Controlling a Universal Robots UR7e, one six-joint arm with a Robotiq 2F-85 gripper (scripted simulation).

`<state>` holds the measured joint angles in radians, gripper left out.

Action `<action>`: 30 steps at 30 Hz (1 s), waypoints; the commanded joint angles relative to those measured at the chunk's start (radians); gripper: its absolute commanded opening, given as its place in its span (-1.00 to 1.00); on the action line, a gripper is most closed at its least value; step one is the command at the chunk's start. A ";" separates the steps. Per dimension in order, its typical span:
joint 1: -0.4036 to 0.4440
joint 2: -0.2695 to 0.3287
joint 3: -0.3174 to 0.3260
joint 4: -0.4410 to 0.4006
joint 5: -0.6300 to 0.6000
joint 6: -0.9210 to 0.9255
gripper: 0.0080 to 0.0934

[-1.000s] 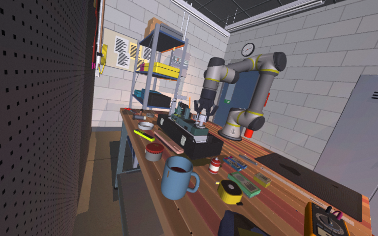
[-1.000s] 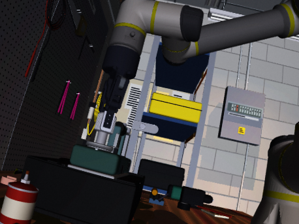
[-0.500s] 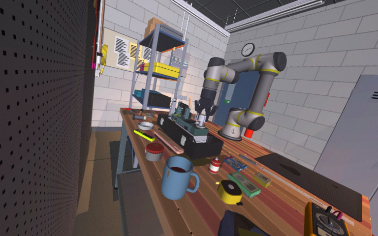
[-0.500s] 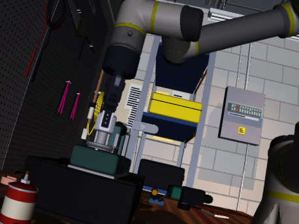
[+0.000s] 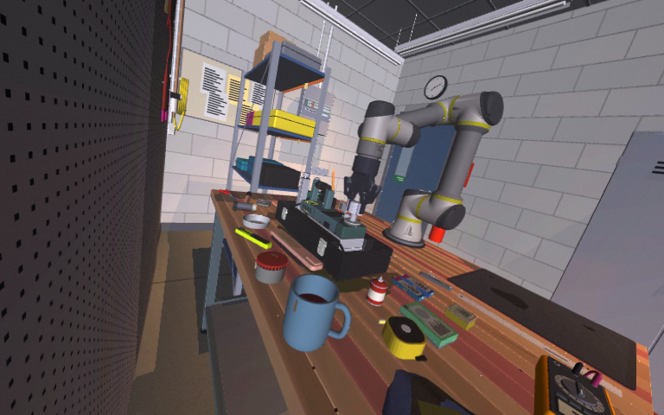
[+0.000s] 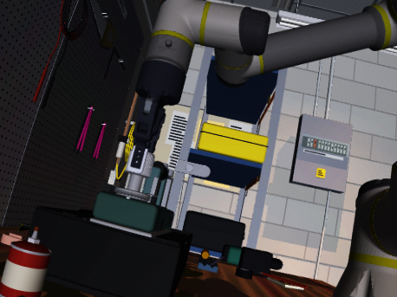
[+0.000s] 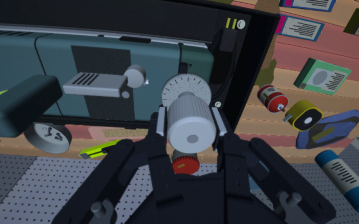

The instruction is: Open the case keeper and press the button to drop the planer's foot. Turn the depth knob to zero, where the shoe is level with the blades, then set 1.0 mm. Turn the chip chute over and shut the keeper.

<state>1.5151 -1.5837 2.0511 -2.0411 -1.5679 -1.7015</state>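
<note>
The grey ribbed depth knob (image 7: 191,124) (image 5: 351,211) (image 6: 137,175) rises from the front end of the teal planer (image 7: 105,76) (image 5: 329,215) above its marked white dial (image 7: 186,87), and my gripper (image 7: 190,124) (image 5: 356,205) (image 6: 139,162) comes straight down on it and is closed around it. The planer lies in the open black case (image 5: 333,242) (image 6: 108,248). A grey chip chute (image 7: 95,84) lies flat on the planer's side, hinged at a round pivot (image 7: 135,76). A keeper (image 7: 229,33) with yellow marks sits at the case's end wall.
A metal shelf rack (image 5: 281,117) stands behind the case. On the bench around it lie a round tin (image 7: 49,134), a yellow-green knife (image 7: 100,148), a red-striped bottle (image 5: 377,291), a yellow tape measure (image 5: 404,336) and a blue mug (image 5: 313,312).
</note>
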 commanded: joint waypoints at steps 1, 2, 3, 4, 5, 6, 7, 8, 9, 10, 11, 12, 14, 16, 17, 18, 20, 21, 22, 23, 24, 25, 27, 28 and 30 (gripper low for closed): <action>-0.001 -0.002 0.000 0.003 -0.003 0.012 -1.00; -0.001 -0.002 0.000 0.003 -0.003 0.025 -1.00; -0.001 -0.002 0.000 0.003 -0.003 0.038 -1.00; -0.001 -0.002 0.000 0.003 -0.003 0.051 -1.00; -0.001 -0.002 0.000 0.003 -0.003 0.065 -1.00; -0.001 -0.002 0.000 0.003 -0.003 0.078 -1.00; -0.001 -0.002 0.000 0.003 -0.003 0.092 -1.00; -0.001 -0.002 0.000 0.003 -0.003 0.105 -1.00; -0.001 -0.002 0.000 0.003 -0.003 0.118 -1.00; -0.001 -0.002 0.000 0.003 -0.003 0.131 -1.00; -0.001 -0.002 0.000 0.003 -0.003 0.145 -1.00; -0.001 -0.002 0.000 0.003 -0.003 0.158 -1.00; -0.001 -0.002 0.000 0.003 -0.003 0.184 -1.00; -0.001 -0.002 0.000 0.003 -0.003 0.210 -1.00; -0.001 -0.002 0.000 0.003 -0.003 0.223 -1.00; -0.001 -0.002 0.000 0.003 -0.003 0.235 -1.00; -0.001 -0.002 0.000 0.003 -0.003 0.261 -1.00; -0.001 -0.002 0.000 0.003 -0.003 0.273 -1.00; -0.001 -0.002 0.000 0.003 -0.003 0.285 -1.00; -0.001 -0.002 0.000 0.003 -0.003 0.297 -1.00; -0.001 -0.002 0.000 0.003 -0.003 0.309 -1.00; -0.001 -0.002 0.000 0.003 -0.003 0.321 -1.00; -0.001 -0.002 0.000 0.003 -0.003 0.343 -1.00; -0.001 -0.002 0.000 0.003 -0.003 0.355 -1.00; -0.001 -0.002 0.000 0.003 -0.003 0.376 -1.00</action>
<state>1.5148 -1.5837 2.0510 -2.0407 -1.5689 -1.3240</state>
